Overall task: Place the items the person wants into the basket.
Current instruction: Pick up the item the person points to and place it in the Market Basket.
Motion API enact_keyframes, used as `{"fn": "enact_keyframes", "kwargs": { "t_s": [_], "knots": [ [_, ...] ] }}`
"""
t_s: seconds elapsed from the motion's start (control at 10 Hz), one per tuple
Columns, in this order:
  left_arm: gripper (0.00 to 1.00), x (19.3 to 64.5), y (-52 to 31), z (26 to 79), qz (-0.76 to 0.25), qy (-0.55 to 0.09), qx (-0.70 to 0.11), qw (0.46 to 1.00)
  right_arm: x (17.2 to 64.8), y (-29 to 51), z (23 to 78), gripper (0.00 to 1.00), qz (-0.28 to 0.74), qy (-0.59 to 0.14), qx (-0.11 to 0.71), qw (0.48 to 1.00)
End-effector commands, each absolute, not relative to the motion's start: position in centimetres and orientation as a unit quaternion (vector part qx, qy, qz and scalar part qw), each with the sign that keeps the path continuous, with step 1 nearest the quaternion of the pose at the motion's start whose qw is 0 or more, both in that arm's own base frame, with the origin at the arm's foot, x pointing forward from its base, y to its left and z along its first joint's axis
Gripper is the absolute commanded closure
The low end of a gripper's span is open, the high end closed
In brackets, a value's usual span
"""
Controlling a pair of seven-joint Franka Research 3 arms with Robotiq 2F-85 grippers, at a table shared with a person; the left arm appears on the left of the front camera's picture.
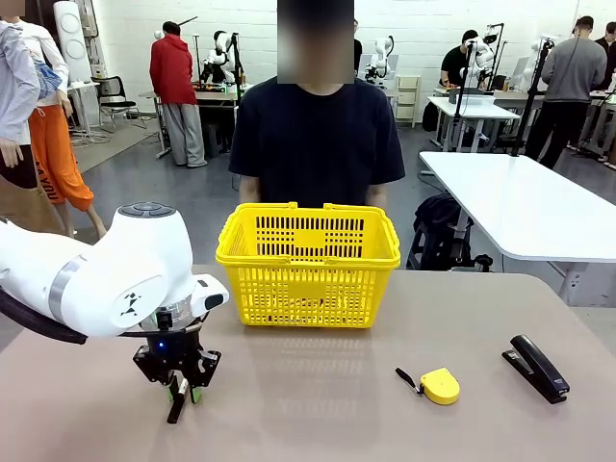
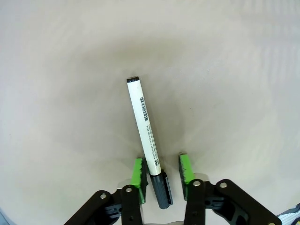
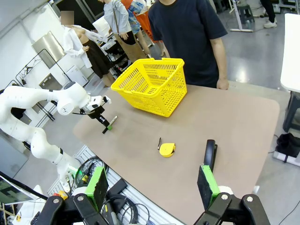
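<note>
A marker (image 2: 143, 122) with a white barrel and a black cap sits between the green pads (image 2: 138, 174) of my left gripper (image 2: 162, 171). The gripper is closing on the cap end, and the barrel points away just above the tan table. From the front, the left gripper (image 1: 185, 393) hangs over the table's near left with the marker (image 1: 177, 409) sticking out below it. The yellow latticed basket (image 1: 308, 265) stands at the far middle, in front of the person (image 1: 318, 135) in a dark T-shirt. My right gripper (image 3: 152, 187) is open and holds nothing, well back from the table.
A round yellow tape measure (image 1: 440, 386) and a black stapler (image 1: 537, 368) lie on the near right of the table (image 1: 318, 404). Bare tabletop stretches between the left gripper and the basket.
</note>
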State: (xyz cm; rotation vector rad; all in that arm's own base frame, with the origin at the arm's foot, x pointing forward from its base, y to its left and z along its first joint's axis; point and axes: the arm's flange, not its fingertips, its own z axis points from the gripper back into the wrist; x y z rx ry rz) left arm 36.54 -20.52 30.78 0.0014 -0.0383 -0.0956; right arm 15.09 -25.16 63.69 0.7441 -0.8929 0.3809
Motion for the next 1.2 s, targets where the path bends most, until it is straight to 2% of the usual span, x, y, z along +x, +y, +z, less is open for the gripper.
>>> {"fn": "enact_keyframes", "kwargs": {
  "t_s": [0.0, 0.6, 0.7, 0.9, 1.1],
  "knots": [
    [1.0, 34.3, -19.4, 29.1, -0.04, -0.025, 0.012, 0.999, 15.1, -25.1, 63.9, 0.0, 0.183, -0.428, 0.355, 0.81],
    [1.0, 34.6, -18.6, 30.8, -0.046, -0.027, 0.007, 0.999, 15.1, -25.1, 63.9, 0.0, 0.183, -0.428, 0.355, 0.81],
    [1.0, 34.2, -16.9, 34.7, -0.066, -0.029, -0.012, 0.997, 15.1, -25.1, 63.9, 0.0, 0.183, -0.428, 0.355, 0.81],
    [1.0, 30.4, -12.8, 49.0, -0.114, -0.086, -0.007, 0.99, 15.1, -25.1, 63.9, 0.0, 0.183, -0.428, 0.355, 0.81],
    [1.0, 27.2, -11.1, 59.5, -0.169, -0.082, -0.002, 0.982, 15.1, -25.1, 63.9, 0.0, 0.183, -0.428, 0.355, 0.81]
  ]
}}
